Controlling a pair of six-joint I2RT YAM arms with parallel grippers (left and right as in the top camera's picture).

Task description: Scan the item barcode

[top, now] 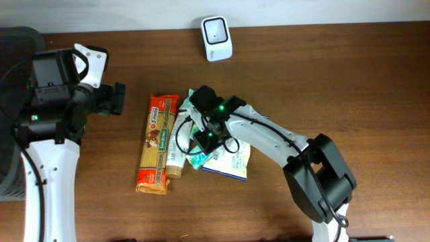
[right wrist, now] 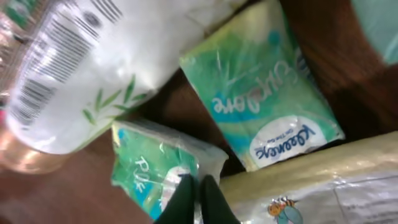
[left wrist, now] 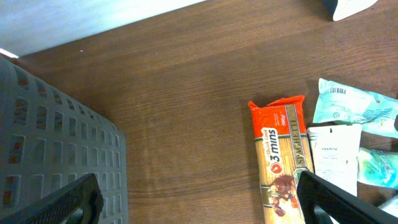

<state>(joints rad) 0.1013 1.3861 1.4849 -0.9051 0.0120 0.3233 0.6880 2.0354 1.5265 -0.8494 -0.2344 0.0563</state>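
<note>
Closed right end effector (right wrist: 198, 190) sits at green packet (right wrist: 144, 167) edge, possibly just pinching wrapper; should lift slowly, confirm hold before scanner (top: 217, 38); left end effector (left wrist: 199, 202) open.

A brown wooden table (top: 349, 74) carries an orange spaghetti packet (top: 156, 142) lying flat, with a white tube (top: 176, 158) just beside it on the side away from the basket. A dark grey perforated basket (left wrist: 43, 143) stands at the table's left end, well apart from the packet.
</note>
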